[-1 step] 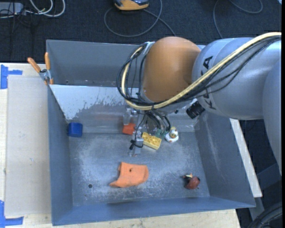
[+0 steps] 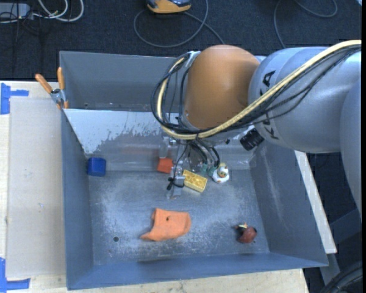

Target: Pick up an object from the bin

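The tool (image 2: 175, 185) hangs low over the middle of the grey metal bin (image 2: 79, 224); how far open it is cannot be told, and nothing can be seen in its hold. Likeliest to be picked is the flat, hard-edged yellow block (image 2: 196, 181) just beside the tool on the arm's side, its long axis slanting across the floor. A small red cube (image 2: 165, 165) sits near, toward the back wall, and a crumpled, soft-looking orange piece (image 2: 166, 224) lies well apart.
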